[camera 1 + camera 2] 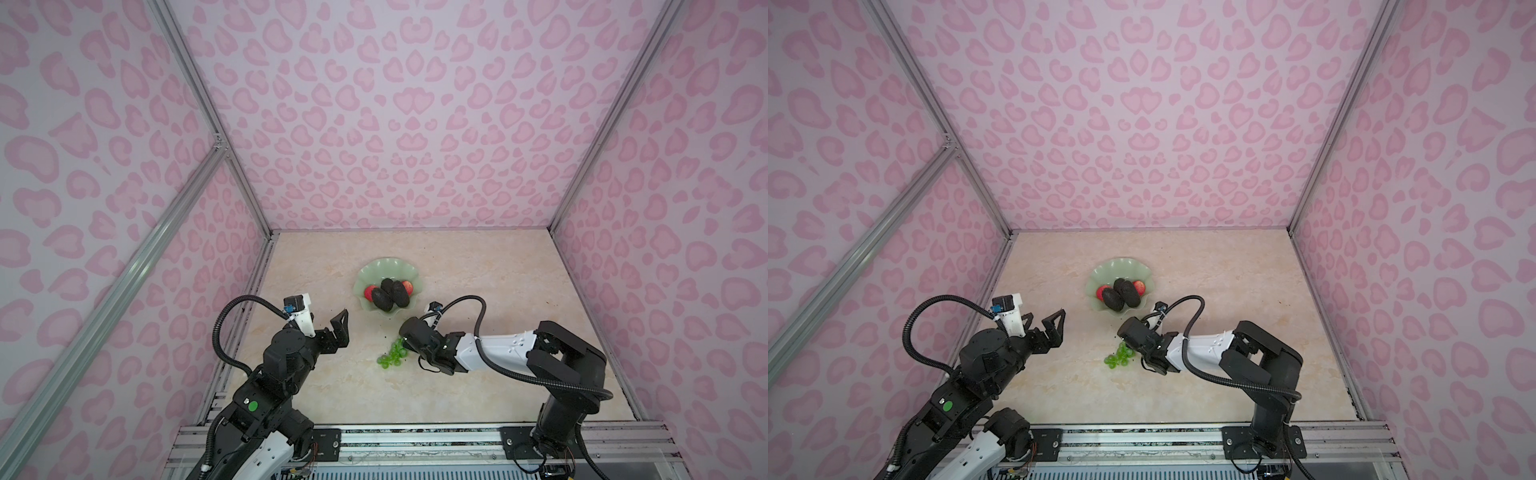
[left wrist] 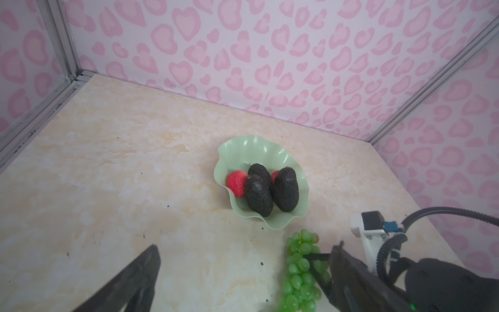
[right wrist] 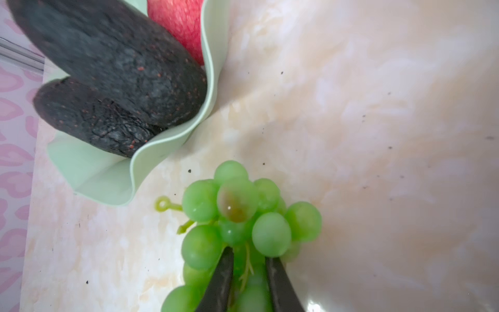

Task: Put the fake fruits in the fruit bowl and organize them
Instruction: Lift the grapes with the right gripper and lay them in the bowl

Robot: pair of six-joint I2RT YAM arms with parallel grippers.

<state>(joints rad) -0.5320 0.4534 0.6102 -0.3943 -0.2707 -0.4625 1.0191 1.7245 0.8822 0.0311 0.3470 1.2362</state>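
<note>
The right gripper (image 3: 249, 272) is clamping the grapes (image 3: 237, 200) beside the bowl (image 3: 108, 175); the left gripper (image 1: 1044, 319) is hovering open, empty.

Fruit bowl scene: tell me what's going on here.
The right tool is shut on the green grapes, which lie on the table just outside the fruit bowl. Three dark fruits and two red fruits already sit in the bowl. The left tool hangs open, holding nothing, left of the bowl.
</note>
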